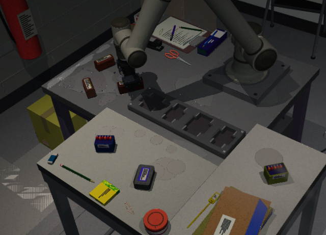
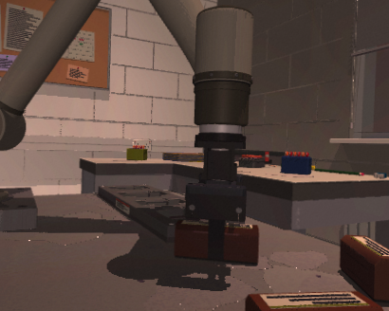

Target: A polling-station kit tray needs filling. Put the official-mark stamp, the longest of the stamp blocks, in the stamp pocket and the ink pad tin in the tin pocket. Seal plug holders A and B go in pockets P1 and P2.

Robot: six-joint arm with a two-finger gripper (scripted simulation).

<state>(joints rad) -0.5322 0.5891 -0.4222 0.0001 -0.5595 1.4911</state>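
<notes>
A reddish-brown stamp block (image 2: 216, 242) (image 1: 129, 85) is partly hidden under my gripper (image 2: 216, 246) (image 1: 131, 83). The block sits on the dark table, clamped between the closed fingers. Two more stamp blocks (image 1: 104, 62) (image 1: 89, 87) lie to its left. The dark tray (image 1: 186, 120) with its pockets lies just right of the gripper. The grey ink pad tin (image 1: 144, 176) rests on the light table in front. The blue plug holder (image 1: 104, 143) stands on that same table. The green plug holder (image 1: 275, 173) stands on the right-hand light table.
A yellow cardboard box (image 1: 50, 121) sits on the floor, left of the tables. A red round button (image 1: 155, 221), yellow notepad (image 1: 104, 192), pencil (image 1: 77, 173) and eraser (image 1: 52, 159) lie on the front table. A clipboard (image 1: 180, 33), scissors (image 1: 176, 56) and the arm's base (image 1: 246, 74) stand behind.
</notes>
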